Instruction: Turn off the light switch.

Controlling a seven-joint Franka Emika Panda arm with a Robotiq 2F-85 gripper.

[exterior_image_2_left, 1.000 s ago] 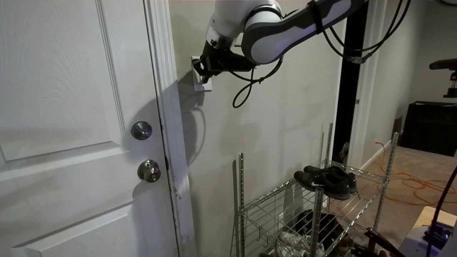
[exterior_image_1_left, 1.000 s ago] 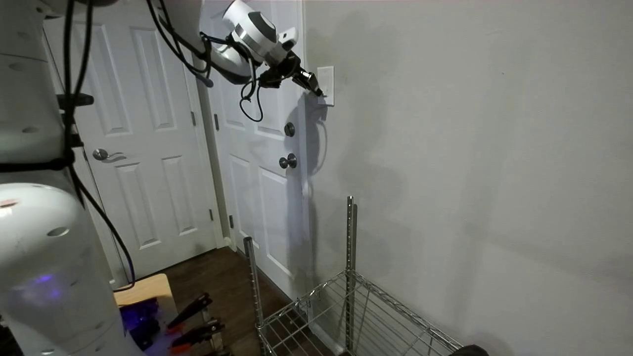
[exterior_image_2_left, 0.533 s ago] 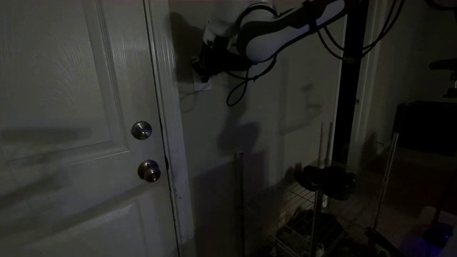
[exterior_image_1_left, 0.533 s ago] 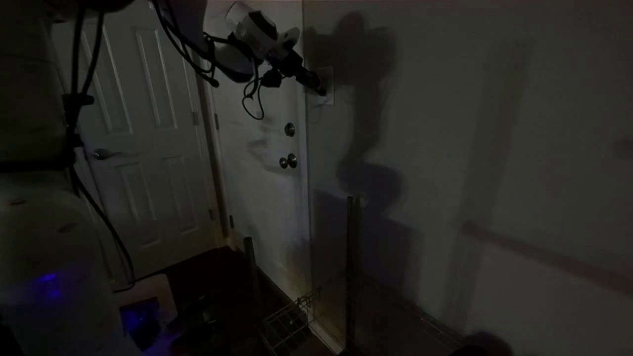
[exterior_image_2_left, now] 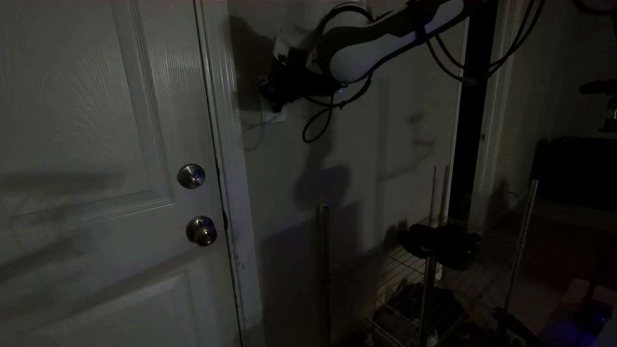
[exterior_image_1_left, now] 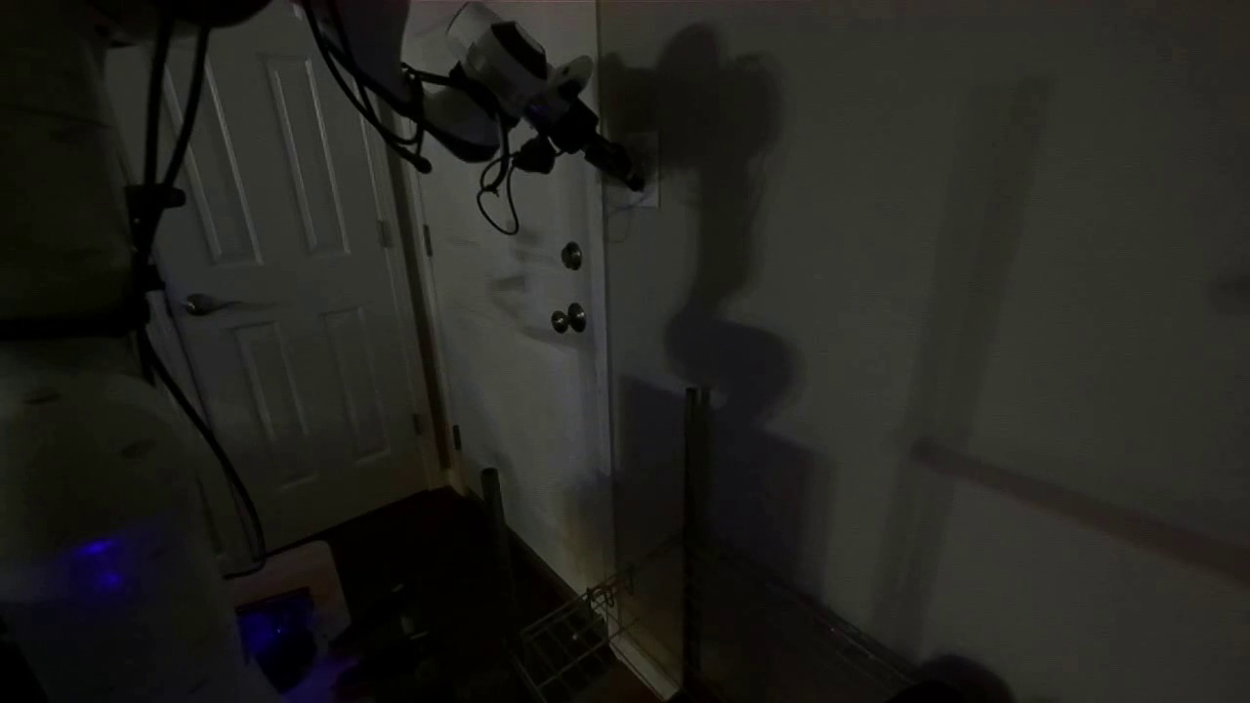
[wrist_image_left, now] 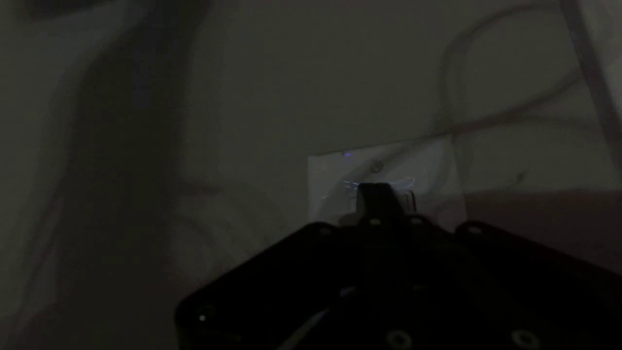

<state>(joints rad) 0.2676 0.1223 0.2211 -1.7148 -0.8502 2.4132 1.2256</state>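
The light switch (exterior_image_1_left: 650, 161) is a pale upright plate on the wall right of the door. In an exterior view its lower edge shows below my gripper (exterior_image_2_left: 274, 117). In the wrist view its end with a screw shows (wrist_image_left: 427, 165), and my fingertips cover most of its middle, so the toggle is hidden. My gripper (wrist_image_left: 375, 187) is shut, with its fingertips together and nothing seen between them. In both exterior views the gripper (exterior_image_1_left: 637, 183) lies right at the plate, tilted downward; I cannot tell whether it touches. The room is dark.
A white door (exterior_image_2_left: 96, 120) with a deadbolt (exterior_image_2_left: 191, 176) and a knob (exterior_image_2_left: 201, 231) stands beside the switch. A wire rack (exterior_image_2_left: 324, 250) with dark shoes (exterior_image_2_left: 438, 243) stands below along the wall. A cable loop (exterior_image_2_left: 318, 127) hangs from the arm.
The room was brightly lit one second ago and was dark half a second ago, as it is now. The arm and its cable loop have shifted slightly. The gripper has stayed at the switch plate.
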